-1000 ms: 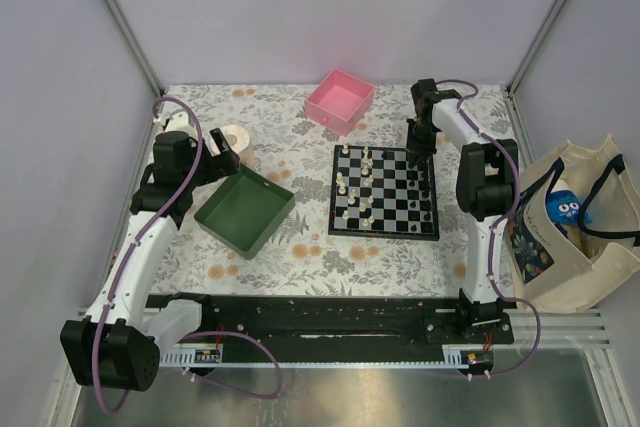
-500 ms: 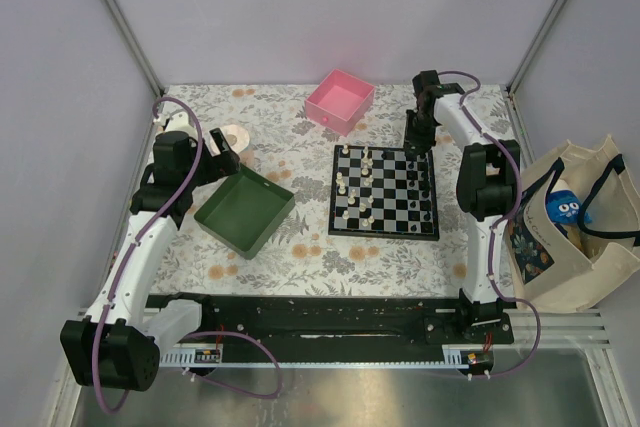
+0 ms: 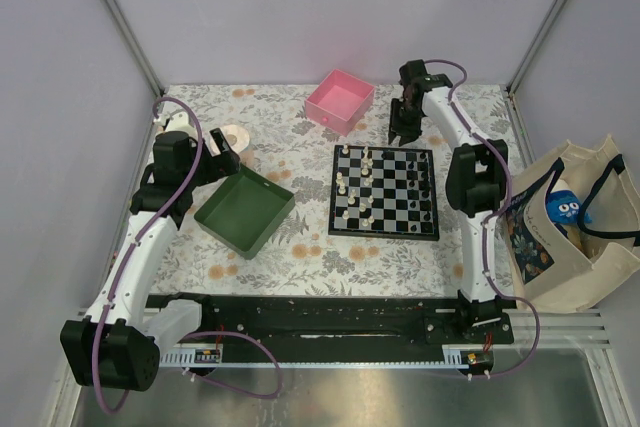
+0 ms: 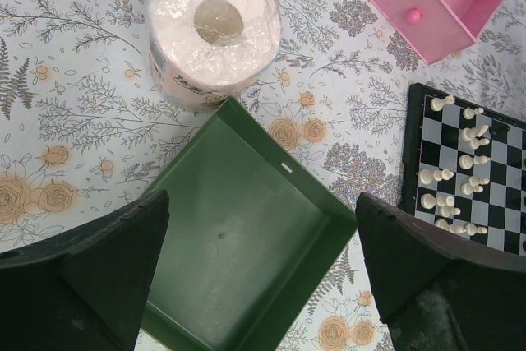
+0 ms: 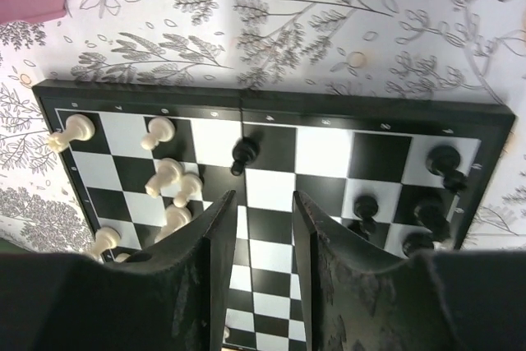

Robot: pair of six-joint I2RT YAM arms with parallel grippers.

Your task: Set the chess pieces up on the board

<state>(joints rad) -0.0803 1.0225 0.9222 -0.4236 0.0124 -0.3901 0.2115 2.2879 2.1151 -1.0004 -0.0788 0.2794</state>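
Observation:
The chequered board (image 3: 383, 234) lies right of the table's middle. Cream-white chess pieces (image 3: 360, 187) crowd its left half and black ones (image 3: 425, 182) its right side. My right gripper (image 3: 405, 129) hovers just beyond the board's far edge, open a little and empty. In the right wrist view its fingertips (image 5: 263, 199) frame bare squares of the board (image 5: 246, 96), with one black piece (image 5: 244, 152) just ahead, white pieces (image 5: 168, 174) to the left and black pieces (image 5: 444, 162) to the right. My left gripper (image 4: 261, 199) is wide open and empty above the green tray (image 4: 246, 244).
A pink box (image 3: 340, 100) stands at the back, near the right gripper. The green tray (image 3: 243, 211) sits left of the board, with a wrapped paper roll (image 3: 235, 137) behind it. A tote bag (image 3: 575, 227) hangs off the table's right side. Walls close the back and sides.
My right gripper has drawn back from over the board's far right squares, moving left and beyond its far edge. The left arm has not moved.

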